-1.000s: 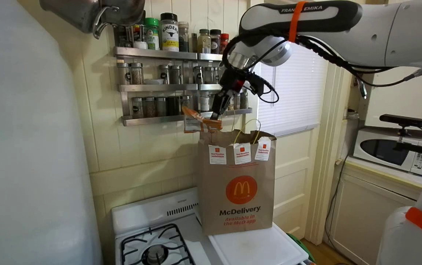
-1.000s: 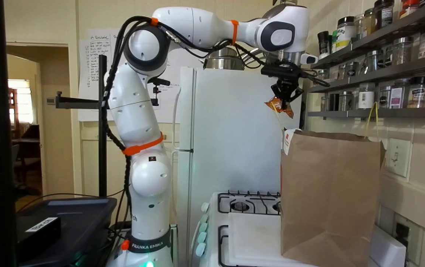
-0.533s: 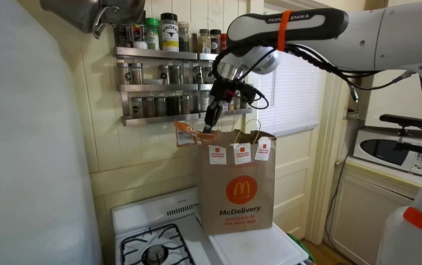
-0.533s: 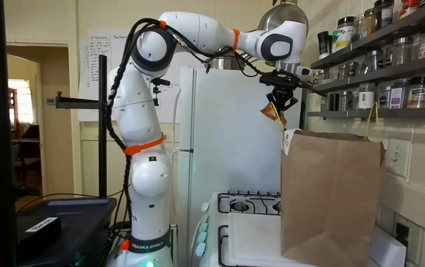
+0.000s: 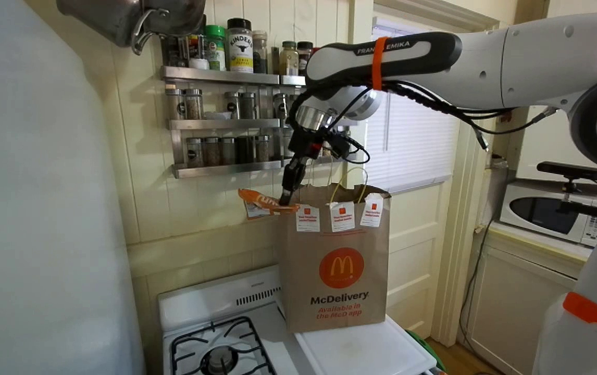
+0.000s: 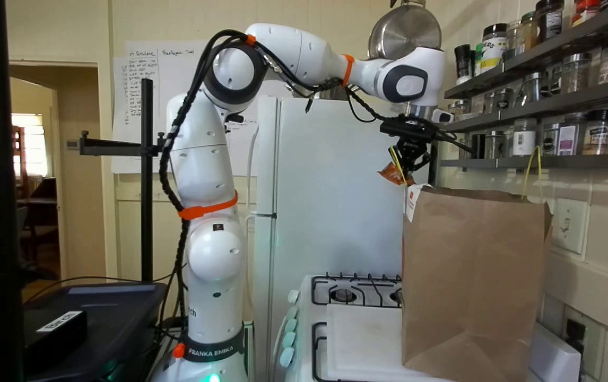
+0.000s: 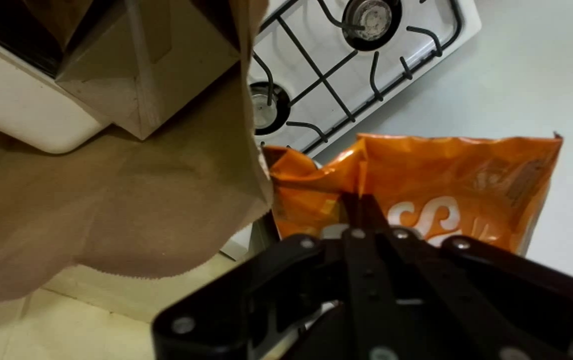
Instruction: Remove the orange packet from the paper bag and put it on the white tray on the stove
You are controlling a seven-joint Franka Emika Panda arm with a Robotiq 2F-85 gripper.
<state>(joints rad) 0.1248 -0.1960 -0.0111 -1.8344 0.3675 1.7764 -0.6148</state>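
We judged the task roughly half done. The glossy orange packet was out of the tall brown paper bag; left to do were the move clear of the bag, the lowering onto the flat white tray on the white gas stove, and the release. The tray lay well below, with the bag standing on part of it, so we reckoned only its uncovered stretch could take the packet.

The black two-finger gripper had its fingers pinched together on the packet, nearer the crumpled end than the broad one. That held it in the air at about the height of the bag's rim, just outside it; whether the crumpled end touched the paper we could not tell. In an exterior view the thin yellow handle crossed in front of the packet, which we took as a possible snag.

The packet's long axis pointed away from the bag. In the wrist view it ran nearly straight across, crumpled end beside the rim, broad end to the right, white lettering facing the camera. In an exterior view that free end pointed left and sat a little higher than the held end.
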